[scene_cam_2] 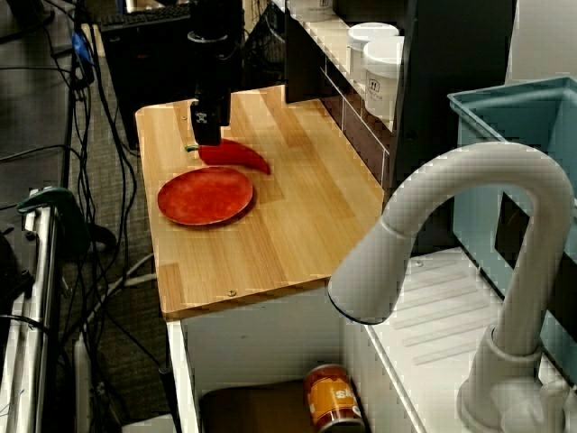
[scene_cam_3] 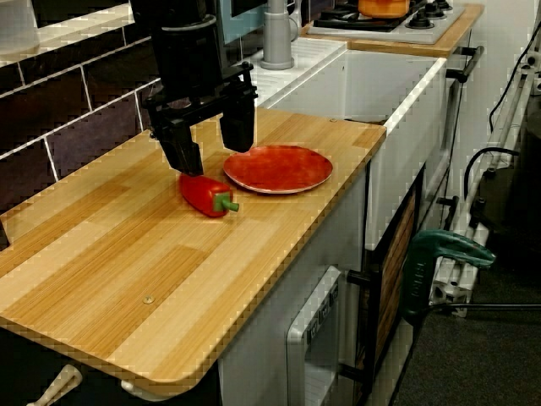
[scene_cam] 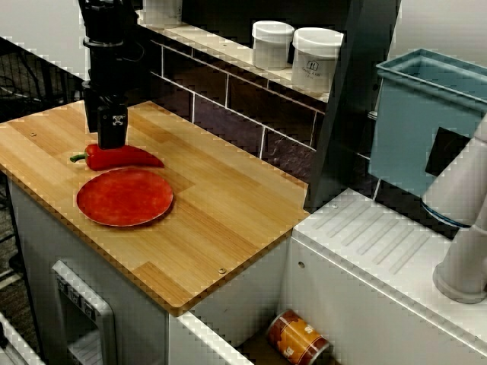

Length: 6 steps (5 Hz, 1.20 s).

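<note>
Wooden counter [scene_cam: 228, 220], pale and striped, carries it all. The black gripper [scene_cam_3: 213, 154] hangs low, jaws spread, gripping nothing. A red plate [scene_cam: 124, 197] sits near the front edge. Just beside it, wallward, lies the red pepper [scene_cam: 122, 157] under the jaws. It looks light, glossy and probably slippery, best gripped across its plump middle.

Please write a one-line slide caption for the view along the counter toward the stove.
Open pincer just above a red pepper on the wooden counter, beside a red plate.
</note>
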### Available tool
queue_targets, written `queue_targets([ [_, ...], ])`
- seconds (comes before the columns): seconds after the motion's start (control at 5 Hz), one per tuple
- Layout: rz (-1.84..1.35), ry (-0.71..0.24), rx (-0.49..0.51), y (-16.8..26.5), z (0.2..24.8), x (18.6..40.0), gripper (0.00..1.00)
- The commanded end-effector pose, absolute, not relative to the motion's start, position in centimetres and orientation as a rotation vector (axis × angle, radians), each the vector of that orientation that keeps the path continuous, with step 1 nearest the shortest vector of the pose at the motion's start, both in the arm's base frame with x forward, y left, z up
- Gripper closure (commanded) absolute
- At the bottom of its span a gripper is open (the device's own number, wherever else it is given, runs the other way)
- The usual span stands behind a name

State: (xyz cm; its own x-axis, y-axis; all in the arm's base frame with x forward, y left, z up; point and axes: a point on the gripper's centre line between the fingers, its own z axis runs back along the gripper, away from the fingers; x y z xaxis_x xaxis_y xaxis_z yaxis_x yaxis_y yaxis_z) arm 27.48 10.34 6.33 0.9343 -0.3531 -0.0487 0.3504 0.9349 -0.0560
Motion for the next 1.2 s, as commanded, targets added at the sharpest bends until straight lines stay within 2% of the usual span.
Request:
queue_targets([
  [0.0,-0.393,-0.027,0.036,9.5,6.4,28.1,0.00],
  [0.4,-0.460,-0.016,0.102,9.8,5.8,28.3,0.00],
  [1.0,-0.444,0.014,0.064,11.7,5.9,29.4,0.00],
])
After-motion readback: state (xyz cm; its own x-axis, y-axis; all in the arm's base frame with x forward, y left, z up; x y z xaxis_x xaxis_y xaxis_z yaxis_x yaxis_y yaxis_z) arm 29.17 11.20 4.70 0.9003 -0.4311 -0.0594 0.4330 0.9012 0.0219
